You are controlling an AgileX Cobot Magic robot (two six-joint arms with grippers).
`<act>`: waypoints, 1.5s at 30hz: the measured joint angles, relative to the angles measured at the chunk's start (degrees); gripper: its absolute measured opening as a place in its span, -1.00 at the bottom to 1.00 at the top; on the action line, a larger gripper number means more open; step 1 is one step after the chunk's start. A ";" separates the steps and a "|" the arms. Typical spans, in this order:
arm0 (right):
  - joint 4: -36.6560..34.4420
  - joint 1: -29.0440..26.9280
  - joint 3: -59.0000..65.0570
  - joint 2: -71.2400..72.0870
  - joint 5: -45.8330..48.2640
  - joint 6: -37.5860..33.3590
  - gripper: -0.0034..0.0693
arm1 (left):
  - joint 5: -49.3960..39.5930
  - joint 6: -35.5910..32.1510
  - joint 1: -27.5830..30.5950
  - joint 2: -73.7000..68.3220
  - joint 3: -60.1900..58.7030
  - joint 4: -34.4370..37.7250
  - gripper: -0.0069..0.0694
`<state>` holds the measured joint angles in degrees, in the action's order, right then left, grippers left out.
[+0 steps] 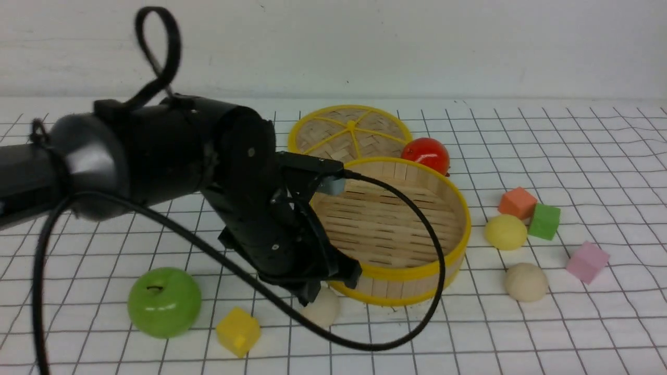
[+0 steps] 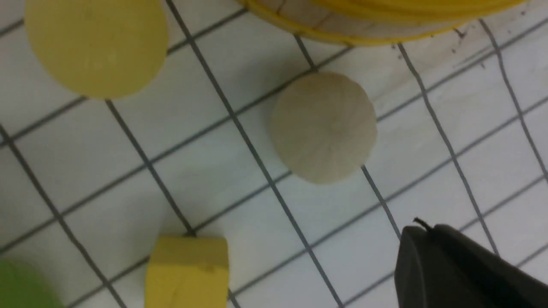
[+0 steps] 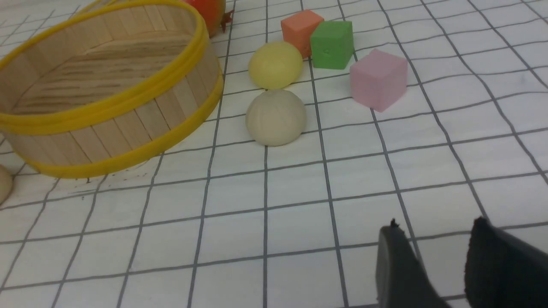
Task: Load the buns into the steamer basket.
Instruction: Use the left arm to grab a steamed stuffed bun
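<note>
The steamer basket (image 1: pixel 461 229) stands mid-table, and the part of its slatted floor that shows is bare. My left gripper (image 1: pixel 312 292) hangs shut well above the cloth at the basket's near-left side, holding nothing. A cream bun (image 1: pixel 324 308) lies on the cloth well below its tip. In the left wrist view that cream bun (image 2: pixel 324 127) lies apart from the shut left gripper (image 2: pixel 421 229), with a pale yellow bun (image 2: pixel 96 42) farther off. Right of the basket lie a pale yellow bun (image 3: pixel 275 65) and a cream bun (image 3: pixel 276 117). My right gripper (image 3: pixel 436 224) is open and empty, well short of them.
The woven lid (image 1: pixel 349 133) and a red ball (image 1: pixel 425 154) sit behind the basket. A green apple (image 1: pixel 164 302) and a yellow cube (image 1: pixel 238 332) lie front left. Orange (image 1: pixel 517 202), green (image 1: pixel 545 221) and pink (image 1: pixel 587 262) cubes stand right of the buns. The left arm's cable (image 1: pixel 432 291) loops over the basket.
</note>
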<state>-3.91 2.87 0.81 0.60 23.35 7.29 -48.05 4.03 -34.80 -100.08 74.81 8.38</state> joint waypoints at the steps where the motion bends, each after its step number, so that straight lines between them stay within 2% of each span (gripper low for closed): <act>1: 0.00 0.00 0.00 0.00 0.00 0.00 -0.25 | 0.00 -0.91 0.00 -2.13 1.50 -0.38 -0.76; 12: 0.04 0.00 0.00 0.00 0.00 0.00 -0.25 | 2.75 -2.47 0.00 -8.74 4.60 -4.10 -0.18; 29: 0.04 0.00 0.00 0.00 0.00 0.00 -0.25 | 6.42 -2.47 0.00 -11.68 4.72 -5.88 -0.13; 33: 0.04 0.00 0.00 0.00 0.00 0.00 -0.25 | 6.28 -2.47 0.00 -11.97 4.72 -5.88 -0.23; 35: 0.04 0.00 0.00 0.00 0.00 0.00 -0.25 | 5.98 -2.47 0.00 -11.91 4.72 -5.36 -0.37; 37: 0.04 0.00 0.00 0.00 0.00 0.00 -0.25 | 5.30 -2.47 0.00 -11.63 4.72 -4.45 -0.57; 38: 0.04 0.00 0.00 0.00 0.00 0.00 -0.25 | 4.59 -2.47 0.00 -11.16 4.72 -3.91 -0.75; 39: 0.04 0.00 0.00 0.00 0.00 0.00 -0.25 | 4.24 -2.47 0.00 -10.54 4.72 -3.65 -0.81; 45: 0.04 0.00 0.00 0.00 0.00 0.00 -0.25 | 0.91 -2.53 0.00 -4.44 4.72 -1.21 -0.85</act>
<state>-3.87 2.87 0.81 0.60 23.35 7.29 -47.14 1.50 -34.80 -104.52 79.54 7.17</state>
